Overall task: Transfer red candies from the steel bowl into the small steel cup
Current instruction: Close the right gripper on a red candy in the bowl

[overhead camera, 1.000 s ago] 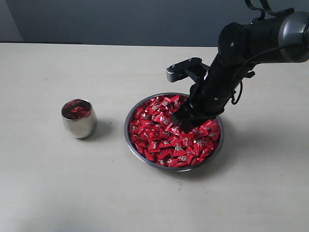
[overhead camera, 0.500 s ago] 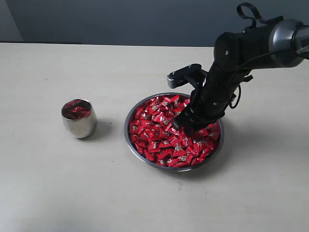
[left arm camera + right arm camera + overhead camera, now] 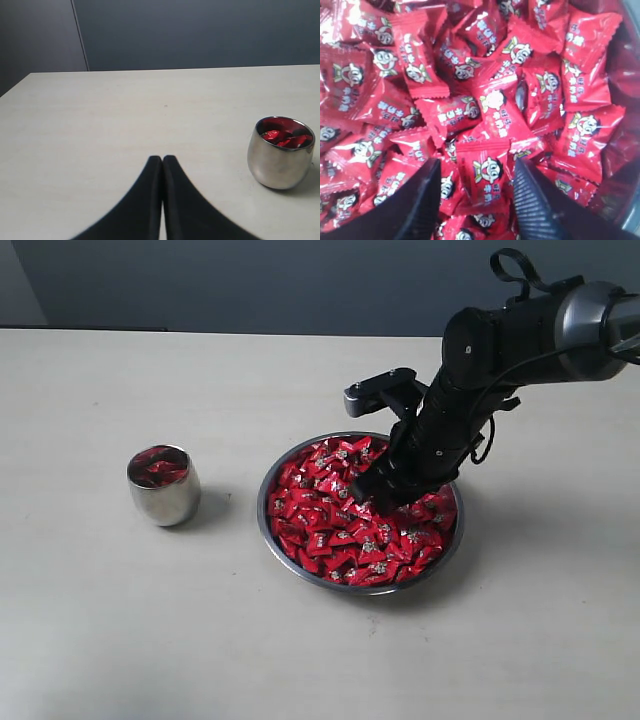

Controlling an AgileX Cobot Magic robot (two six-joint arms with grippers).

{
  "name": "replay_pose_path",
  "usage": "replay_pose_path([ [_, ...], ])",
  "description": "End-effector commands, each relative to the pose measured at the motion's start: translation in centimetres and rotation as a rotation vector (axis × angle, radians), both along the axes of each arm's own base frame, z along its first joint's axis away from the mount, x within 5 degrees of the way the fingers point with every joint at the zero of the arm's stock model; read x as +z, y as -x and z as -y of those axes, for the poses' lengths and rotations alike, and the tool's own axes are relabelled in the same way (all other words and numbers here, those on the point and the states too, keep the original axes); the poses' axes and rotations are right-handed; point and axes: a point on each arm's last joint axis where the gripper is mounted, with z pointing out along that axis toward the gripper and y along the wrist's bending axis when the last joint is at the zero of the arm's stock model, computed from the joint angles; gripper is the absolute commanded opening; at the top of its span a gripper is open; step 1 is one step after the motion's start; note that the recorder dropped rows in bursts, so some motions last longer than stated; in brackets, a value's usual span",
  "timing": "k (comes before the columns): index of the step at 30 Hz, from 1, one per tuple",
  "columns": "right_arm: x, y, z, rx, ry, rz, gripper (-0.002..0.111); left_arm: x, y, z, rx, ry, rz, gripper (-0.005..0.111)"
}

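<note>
The right gripper [image 3: 478, 201] has its jaws apart in the steel bowl [image 3: 263, 510], one of the red candies [image 3: 486, 174] lying between them; the left gripper [image 3: 161, 161] has its jaws pressed together.

Soft, even light fills my views; the small steel cup [image 3: 163, 486] casts a faint rightward shadow; red candies [image 3: 485, 115] glint.

Right claw [image 3: 384, 494] amid red candies [image 3: 328, 527]
</note>
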Motion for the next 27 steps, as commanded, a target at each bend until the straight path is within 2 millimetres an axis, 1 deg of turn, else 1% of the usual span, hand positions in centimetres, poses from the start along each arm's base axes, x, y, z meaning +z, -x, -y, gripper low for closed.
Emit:
replay_pose_path([
  [1, -0.48, -0.11, -0.06, -0.001, 0.005, -0.005, 0.044, -0.09, 0.02, 0.00, 0.001, 0.001, 0.003, 0.000],
  [4, -1.44, -0.14, -0.08, -0.001, 0.019, -0.026, 0.044, -0.09, 0.02, 0.00, 0.001, 0.001, 0.003, 0.000],
  [8, -1.41, -0.25, -0.13, -0.004, 0.014, -0.015, 0.044, -0.09, 0.02, 0.00, 0.001, 0.001, 0.003, 0.000],
  [10, -1.41, -0.25, -0.12, -0.002, 0.015, -0.014, 0.041, -0.09, 0.02, 0.00, 0.001, 0.001, 0.003, 0.000],
  [11, -1.41, -0.25, -0.12, -0.002, 0.015, -0.014, 0.038, -0.09, 0.02, 0.00, 0.001, 0.001, 0.003, 0.000],
  [18, -1.44, -0.28, 0.04, 0.016, 0.034, -0.006, 0.001, -0.09, 0.02, 0.00, 0.001, 0.001, 0.003, 0.000],
  [19, -1.45, -0.27, 0.05, 0.016, 0.035, -0.008, -0.001, -0.09, 0.02, 0.00, 0.001, 0.001, 0.003, 0.000],
  [24, -1.45, -0.27, 0.06, 0.018, 0.036, -0.007, -0.001, -0.09, 0.02, 0.00, 0.001, 0.001, 0.003, 0.000],
  [27, -0.77, -0.27, 0.05, 0.016, 0.025, 0.008, -0.001, -0.09, 0.02, 0.00, 0.001, 0.001, 0.003, 0.000],
])
